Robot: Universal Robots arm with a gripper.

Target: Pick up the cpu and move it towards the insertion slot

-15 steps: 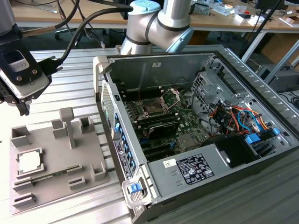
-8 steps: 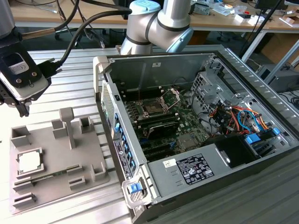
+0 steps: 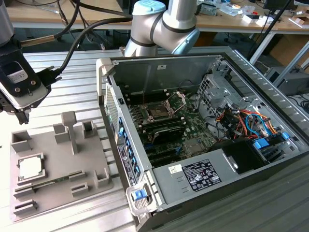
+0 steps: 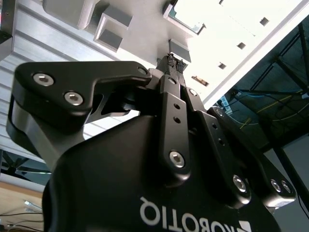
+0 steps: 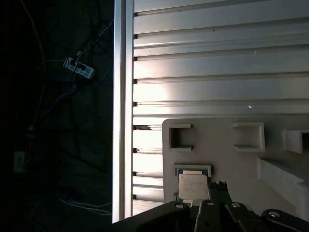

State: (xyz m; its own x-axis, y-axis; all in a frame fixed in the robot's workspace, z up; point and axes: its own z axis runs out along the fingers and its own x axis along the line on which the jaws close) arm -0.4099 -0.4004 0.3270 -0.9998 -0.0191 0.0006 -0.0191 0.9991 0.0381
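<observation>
A: While the end effector (image 3: 21,115) hangs over the grey tray's (image 3: 46,145) far corner, tips pressed together and gripping nothing, the cpu (image 3: 30,167) lies flat in its pocket on that tray, on the table (image 3: 72,72).
B: Risk?
A: Closed tips coming down would jab the chip's lid. In the first wrist view the cpu (image 5: 193,187) is just beside the end effector (image 5: 216,186), with pocket walls tight around it, so fingers may catch the rim.
B: And carrying?
A: Thin, flat part, likely to tilt or slip. The computer case (image 3: 123,145) wall stands between tray and insertion slot (image 3: 158,112). A low pass could clip it, or the raised hinged plate (image 3: 177,99).
</observation>
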